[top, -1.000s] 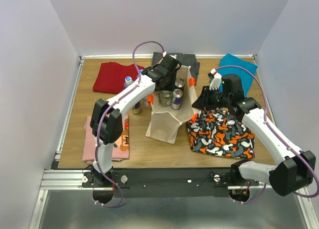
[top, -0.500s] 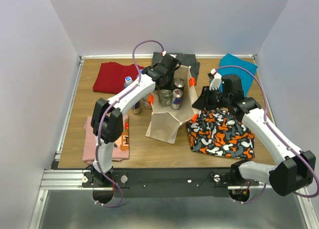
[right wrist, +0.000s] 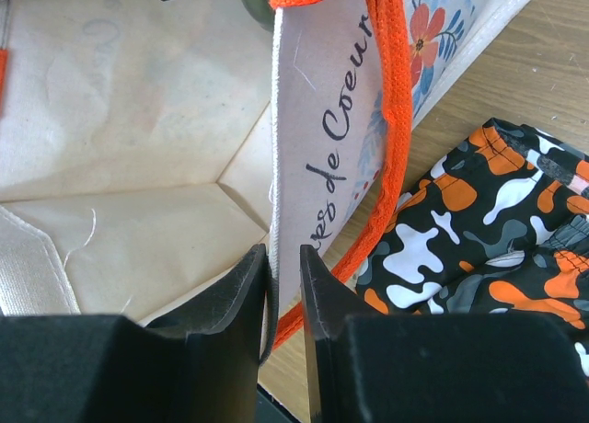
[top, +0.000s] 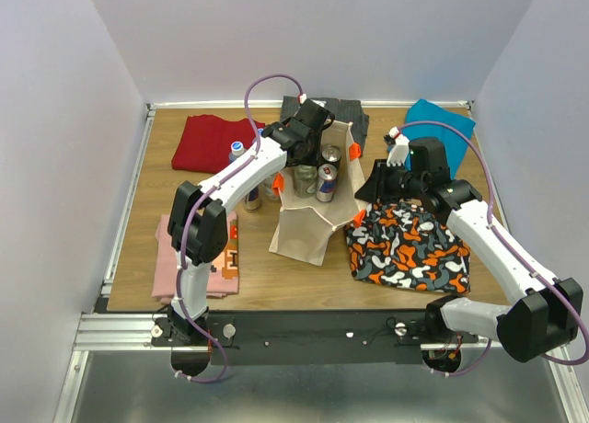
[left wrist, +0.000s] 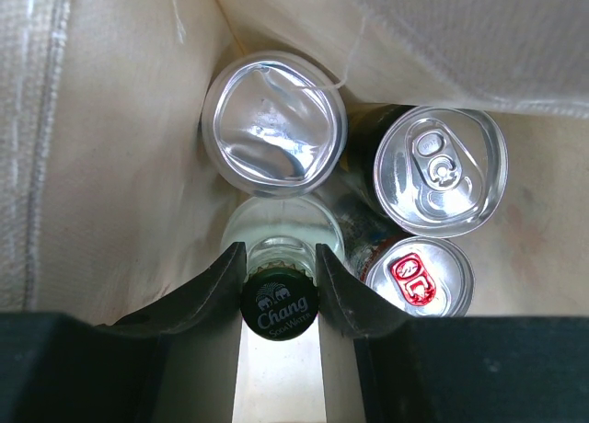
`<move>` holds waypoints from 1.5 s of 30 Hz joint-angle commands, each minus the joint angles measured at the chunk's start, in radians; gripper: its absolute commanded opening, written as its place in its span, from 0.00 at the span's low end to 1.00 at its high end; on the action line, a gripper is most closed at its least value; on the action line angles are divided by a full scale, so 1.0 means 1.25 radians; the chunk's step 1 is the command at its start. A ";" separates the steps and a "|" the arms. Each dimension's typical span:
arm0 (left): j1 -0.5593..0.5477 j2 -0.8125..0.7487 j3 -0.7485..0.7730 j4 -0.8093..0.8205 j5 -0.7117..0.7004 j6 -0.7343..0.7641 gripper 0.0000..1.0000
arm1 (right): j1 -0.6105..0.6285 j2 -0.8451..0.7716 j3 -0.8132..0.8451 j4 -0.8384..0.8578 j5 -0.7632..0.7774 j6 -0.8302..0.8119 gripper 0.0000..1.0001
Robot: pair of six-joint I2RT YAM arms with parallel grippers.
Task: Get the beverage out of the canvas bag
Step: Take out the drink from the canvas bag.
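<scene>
The beige canvas bag [top: 308, 222] stands open at the table's middle, with orange handles at its rim. Inside it are several cans and a glass bottle with a dark Chang cap [left wrist: 279, 303]. My left gripper [left wrist: 281, 268] reaches down into the bag [left wrist: 120, 165] and is shut on the bottle's neck just under the cap. Beside it are a dented silver can [left wrist: 273, 125], a silver can [left wrist: 439, 170] and a can with a red tab [left wrist: 420, 275]. My right gripper [right wrist: 283, 280] is part open at the bag's right rim [right wrist: 322, 129], next to the orange handle [right wrist: 391, 120].
A camouflage cloth [top: 409, 246] lies right of the bag. A red cloth [top: 213, 141], a teal cloth [top: 440, 121] and a dark cloth [top: 331, 108] lie at the back. A pink cloth [top: 189, 253] lies front left. A bottle with a blue cap [top: 237, 152] stands left of the bag.
</scene>
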 commanded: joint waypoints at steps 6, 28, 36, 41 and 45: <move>0.001 -0.010 -0.016 -0.005 0.008 -0.011 0.30 | 0.001 -0.010 -0.020 -0.026 0.028 -0.019 0.32; -0.004 -0.042 0.002 -0.040 0.024 0.007 0.00 | 0.001 -0.014 -0.023 -0.029 0.029 -0.018 0.32; -0.016 -0.060 0.059 -0.090 0.019 0.026 0.00 | 0.001 -0.009 -0.020 -0.040 0.045 -0.018 0.33; -0.023 -0.094 0.039 -0.074 0.025 0.044 0.00 | 0.001 -0.014 -0.009 -0.053 0.052 -0.009 0.33; -0.025 -0.117 0.038 -0.074 0.025 0.055 0.00 | 0.001 -0.028 -0.011 -0.057 0.067 -0.004 0.33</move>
